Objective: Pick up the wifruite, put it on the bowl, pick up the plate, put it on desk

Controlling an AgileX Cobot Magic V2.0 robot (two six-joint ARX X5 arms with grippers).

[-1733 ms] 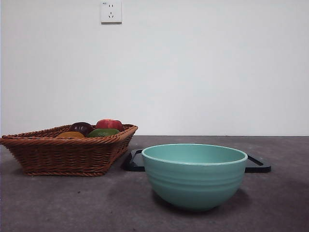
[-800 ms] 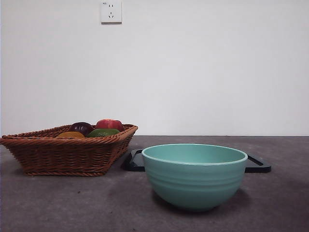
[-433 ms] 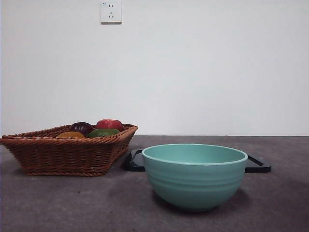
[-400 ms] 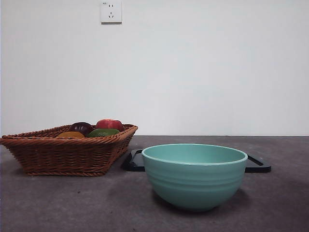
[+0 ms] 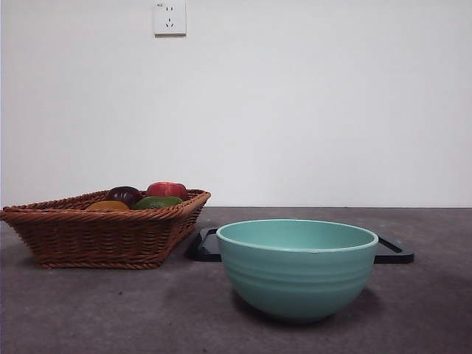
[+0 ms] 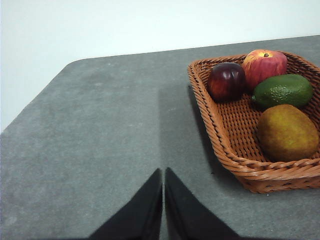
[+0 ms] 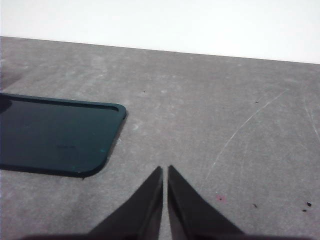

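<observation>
1. The left gripper [image 6: 163, 172] hangs over bare desk [image 6: 100, 140] just beside the wicker basket [image 6: 225, 150], its two black jaws pressed together with only a hairline between them, holding nothing.
2. The right gripper [image 7: 165, 170] hangs over the desk near a corner of the flat dark plate [image 7: 55, 135], jaws likewise together and empty.
3. Neither arm shows in the front view.
4. Count: one basket, one mint-green bowl [image 5: 297, 269], one dark plate and four fruits.
5. The fruits are one brownish-orange oval wifruite [image 6: 287, 132], one green avocado [image 6: 282, 90], one dark purple plum [image 6: 226, 81] and one red apple [image 6: 264, 66].
6. The wifruite lies inside the basket at its near corner as the left wrist view sees it, touching the avocado, with the plum and apple towards the far rim.
7. The bowl stands upright on the desk towards the front edge, with the plate lying flat behind it and the basket off to one side.
8. The front view shows only the fruit tops above the basket rim, and a wall socket [image 5: 169, 18]; the left wrist view shows the fruits whole and a rounded desk corner.
9. The right wrist view alone shows the plate's raised rim and scratches on the desk.
</observation>
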